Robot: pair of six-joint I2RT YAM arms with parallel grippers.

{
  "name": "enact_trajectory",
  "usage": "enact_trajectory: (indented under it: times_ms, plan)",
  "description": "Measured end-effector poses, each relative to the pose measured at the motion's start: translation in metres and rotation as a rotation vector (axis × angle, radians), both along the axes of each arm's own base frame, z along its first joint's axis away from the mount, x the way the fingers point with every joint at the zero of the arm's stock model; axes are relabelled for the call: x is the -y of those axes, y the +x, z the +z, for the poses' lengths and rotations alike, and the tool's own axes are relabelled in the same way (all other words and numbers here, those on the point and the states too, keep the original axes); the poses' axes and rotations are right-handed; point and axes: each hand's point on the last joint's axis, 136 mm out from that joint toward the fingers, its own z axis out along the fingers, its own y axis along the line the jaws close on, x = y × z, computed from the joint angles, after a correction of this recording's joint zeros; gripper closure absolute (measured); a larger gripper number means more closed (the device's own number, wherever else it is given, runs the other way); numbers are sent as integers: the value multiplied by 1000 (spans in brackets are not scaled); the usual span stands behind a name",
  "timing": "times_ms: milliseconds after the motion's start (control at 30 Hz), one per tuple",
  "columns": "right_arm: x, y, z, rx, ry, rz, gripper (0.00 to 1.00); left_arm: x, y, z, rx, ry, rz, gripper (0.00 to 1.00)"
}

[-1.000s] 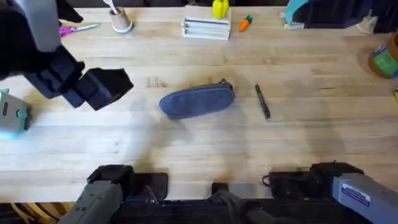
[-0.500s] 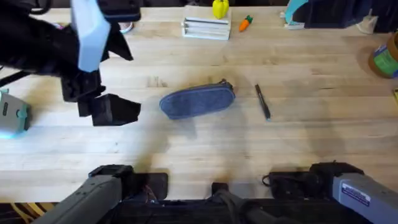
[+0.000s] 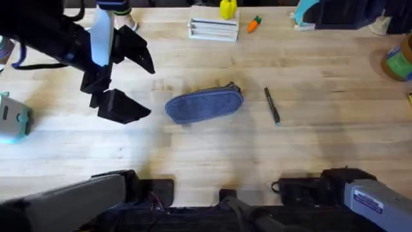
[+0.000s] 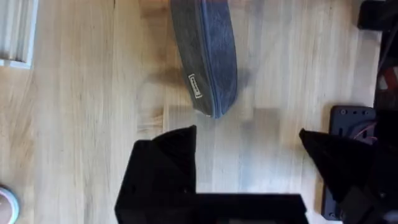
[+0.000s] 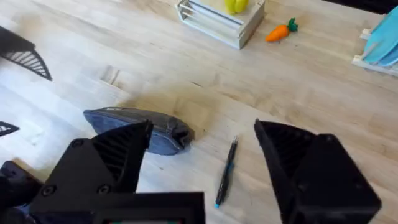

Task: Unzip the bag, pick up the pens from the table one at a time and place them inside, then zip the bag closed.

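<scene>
While the left gripper (image 3: 136,82) is hanging over the table (image 3: 212,154) with its two black fingers spread wide and nothing between them, the bag (image 3: 204,104) is lying flat just beyond its fingertips, near but not touching. In the left wrist view the bag's (image 4: 208,56) near end is sitting just ahead of the gap between the fingers (image 4: 165,158), with its zipper seam running lengthwise away from the gripper and a small label showing beside the seam. The zipper is looking closed along the part that is showing. The pen (image 3: 271,105) is lying on the far side of the bag from the left gripper, apart from the bag, bare wood between them.

The right gripper (image 5: 205,162) is also standing open, fingers well spread and holding nothing. Ahead of it, the pen (image 5: 226,171) is lying closest, roughly in line with the gap between the fingers, bluish tip pointing toward the gripper. The bag (image 5: 140,129) is lying just ahead of one finger. Farther off from the right gripper, a wooden rack (image 5: 221,18) with a yellow item on it and a small orange carrot toy (image 5: 278,31) are sitting well apart from the bag and pen.
</scene>
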Motion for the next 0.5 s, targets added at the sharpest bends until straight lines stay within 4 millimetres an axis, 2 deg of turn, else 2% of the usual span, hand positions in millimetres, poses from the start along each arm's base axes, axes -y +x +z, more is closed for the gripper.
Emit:
enact_trajectory:
  times_ms: [300, 500]
  plan:
    - [0, 0, 0, 2, 0, 0, 9, 6, 12, -53, -135, -119, -34, 6]
    - [0, 0, 1, 3, 0, 0, 9, 13, 23, -80, -233, -200, -24, 6]
